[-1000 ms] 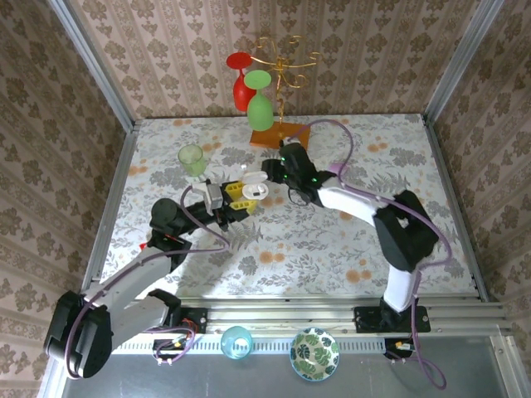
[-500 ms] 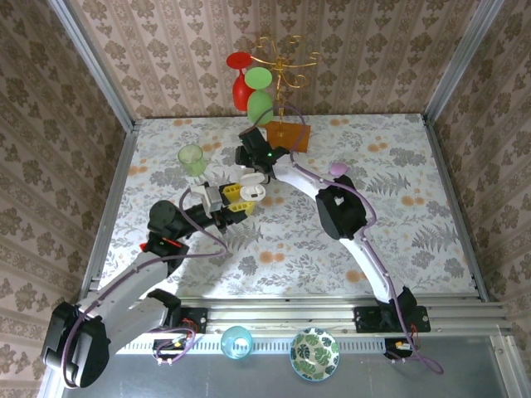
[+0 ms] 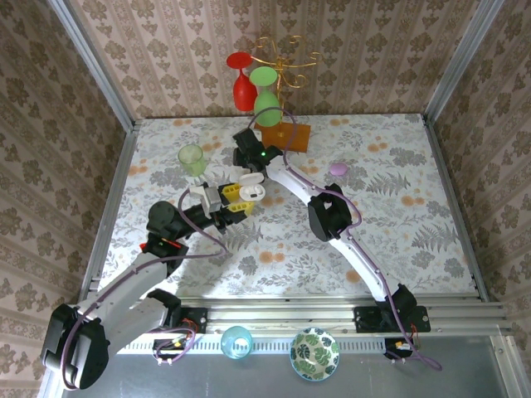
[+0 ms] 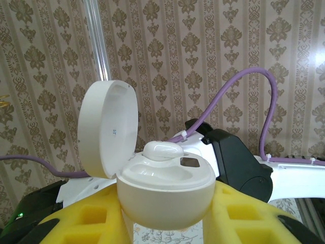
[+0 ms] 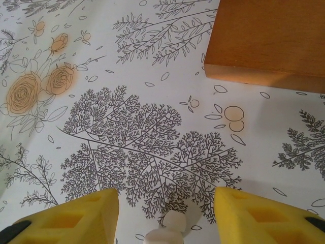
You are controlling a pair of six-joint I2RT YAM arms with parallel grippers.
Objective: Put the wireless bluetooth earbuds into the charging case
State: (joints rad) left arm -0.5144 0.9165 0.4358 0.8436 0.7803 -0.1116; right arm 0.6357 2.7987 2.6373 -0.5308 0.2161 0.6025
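My left gripper (image 3: 239, 199) is shut on the white egg-shaped charging case (image 4: 165, 195), its yellow pads pressing both sides. The lid (image 4: 107, 129) stands open to the left. One whitish earbud (image 4: 162, 151) sits in the far socket, and the near socket (image 4: 161, 173) is bare. My right gripper (image 3: 247, 156) hangs low over the table just beyond the case, its yellow fingers (image 5: 68, 218) half open. Another small white earbud (image 5: 170, 230) lies on the tablecloth between them, untouched and cut off by the frame's bottom edge.
The wooden base (image 5: 269, 40) of the glass rack, with red and green glasses (image 3: 264, 104), stands close behind the right gripper. A green cup (image 3: 192, 157) is at the left and a purple case (image 3: 338, 168) at the right. A teal cup (image 3: 236, 342) and a bowl (image 3: 314, 354) sit by the near rail.
My right arm has swung left and back, away from the open case, and come down over the table near the rack base. The left gripper and case have barely moved.
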